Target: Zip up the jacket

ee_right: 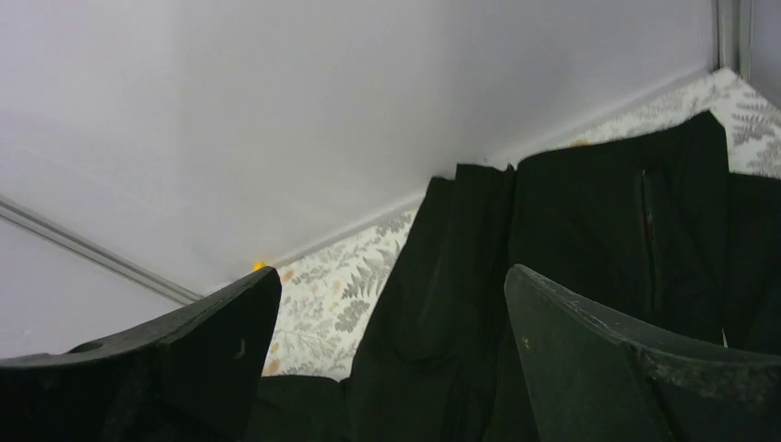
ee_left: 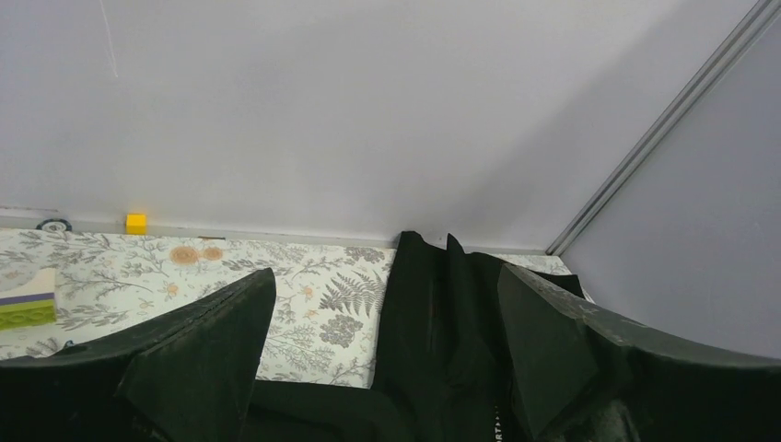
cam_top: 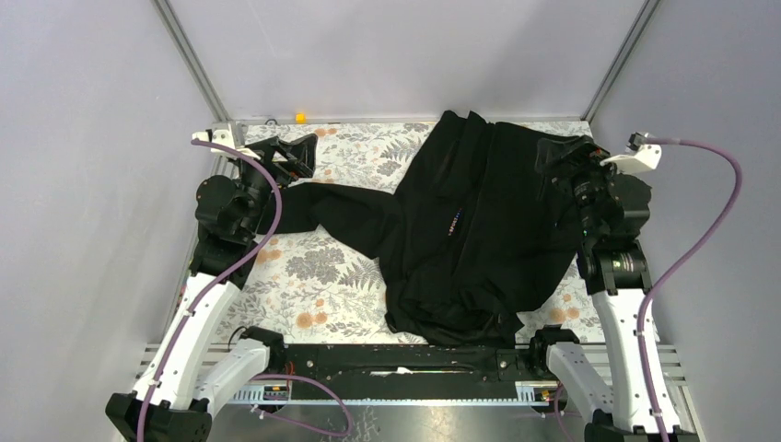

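**Two grippers open, no hold on the jacket yet**

Both tools were empty. The left gripper [cam_top: 293, 155] had its fingers apart with nothing between them, and it hovered near the far left corner of the floral tablecloth [cam_top: 322, 267], close to the end of the sleeve that stretched to the left. The right gripper [cam_top: 557, 153] was also spread wide and held nothing; it hung over the far right part of the jacket [cam_top: 470, 230].

The jacket lay crumpled on the right half of the cloth, with tiny coloured marks [cam_top: 454, 221] at mid-chest. I could not see the zipper slider in any view, because folds covered the front.

The step in hand seemed to be the flattening of the garment. To do it well, each gripper should pinch one layer only near the hem, pull the front edges straight and side by side, and only then search for the slider.
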